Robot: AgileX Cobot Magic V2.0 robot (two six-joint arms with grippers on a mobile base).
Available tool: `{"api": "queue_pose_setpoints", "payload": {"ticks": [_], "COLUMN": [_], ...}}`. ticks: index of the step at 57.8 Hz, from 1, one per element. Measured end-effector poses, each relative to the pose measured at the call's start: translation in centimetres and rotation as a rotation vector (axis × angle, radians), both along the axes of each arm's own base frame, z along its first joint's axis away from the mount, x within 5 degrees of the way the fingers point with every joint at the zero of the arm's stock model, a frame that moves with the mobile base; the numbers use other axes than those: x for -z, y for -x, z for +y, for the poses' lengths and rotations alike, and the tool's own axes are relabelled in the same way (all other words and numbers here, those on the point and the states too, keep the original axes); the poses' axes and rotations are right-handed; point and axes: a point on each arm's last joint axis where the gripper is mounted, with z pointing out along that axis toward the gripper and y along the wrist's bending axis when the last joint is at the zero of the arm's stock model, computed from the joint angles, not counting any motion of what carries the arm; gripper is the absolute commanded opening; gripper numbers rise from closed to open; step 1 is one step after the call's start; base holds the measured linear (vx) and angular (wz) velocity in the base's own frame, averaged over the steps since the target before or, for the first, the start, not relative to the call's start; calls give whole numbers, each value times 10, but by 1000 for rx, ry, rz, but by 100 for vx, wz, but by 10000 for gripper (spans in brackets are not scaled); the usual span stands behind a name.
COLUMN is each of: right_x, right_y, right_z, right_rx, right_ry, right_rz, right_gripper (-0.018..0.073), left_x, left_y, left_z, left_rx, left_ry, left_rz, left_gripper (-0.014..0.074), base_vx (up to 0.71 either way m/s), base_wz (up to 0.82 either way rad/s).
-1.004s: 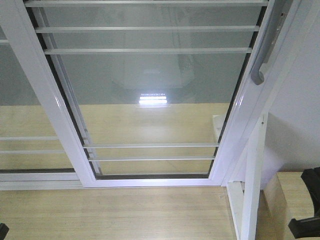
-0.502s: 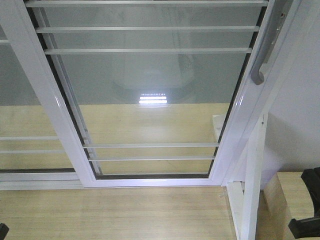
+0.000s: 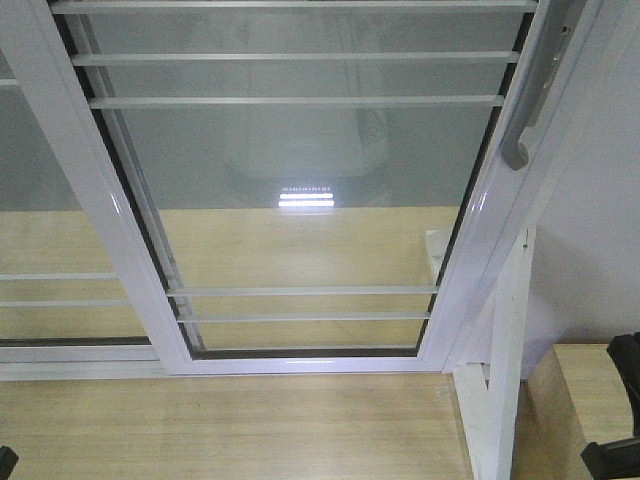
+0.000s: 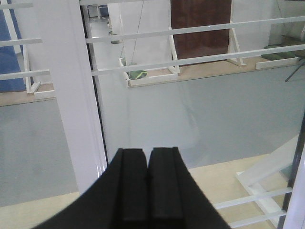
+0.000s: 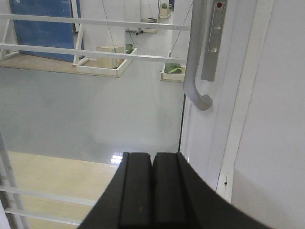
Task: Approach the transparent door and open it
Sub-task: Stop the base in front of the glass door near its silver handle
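Grippers closed and empty in front of the glass door

Nearest in each wrist view is a gripper. The left gripper [image 4: 147,155] has its two black fingers pressed flat together with nothing between them, and the right gripper [image 5: 152,160] is closed the same way and also empty. Neither touches the door.

Pale wooden floor [image 3: 240,430] runs from the robot's base up to the white bottom rail. A white post [image 3: 505,370] stands at the near right, beside a plain white wall [image 3: 590,230].

Just beyond the floor strip stands the transparent door [image 3: 300,160], a clear pane in a white frame crossed by thin white horizontal bars, one pair low and more bars higher up. Its curved silver-grey handle [image 5: 194,62] runs down the right stile, above and slightly right of the right gripper, with a narrow lock plate [image 5: 213,33] just beside it. In the front view the handle's lower end hooks out near the top right corner. To the left, overlapping the door's left stile, is a second glass panel [image 3: 50,200] in a similar frame.

Through the glass, more wooden floor gives way to a grey floor [image 5: 86,109], where a bright light reflection [image 3: 306,198] shows. Far back are low white-framed platforms, a blue panel [image 5: 43,24] and a dark brown door [image 4: 200,24].
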Motion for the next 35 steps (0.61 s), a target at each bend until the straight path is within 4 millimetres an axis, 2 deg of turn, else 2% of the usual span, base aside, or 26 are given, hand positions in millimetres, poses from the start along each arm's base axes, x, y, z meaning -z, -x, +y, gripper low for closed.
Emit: {"api": "queue_pose_setpoints", "payload": {"ticks": [35], "right_x": [0], "right_y": [0], "right_z": [0], "right_rx": [-1], "right_ry": [0], "right_rz": [0], "right_gripper": [-5], "left_x": [0], "left_y": [0], "left_z": [0], "left_rx": [0], "left_ry": [0], "left_rz": [0], "left_gripper": [3], "base_vx": [0], "base_wz": [0]}}
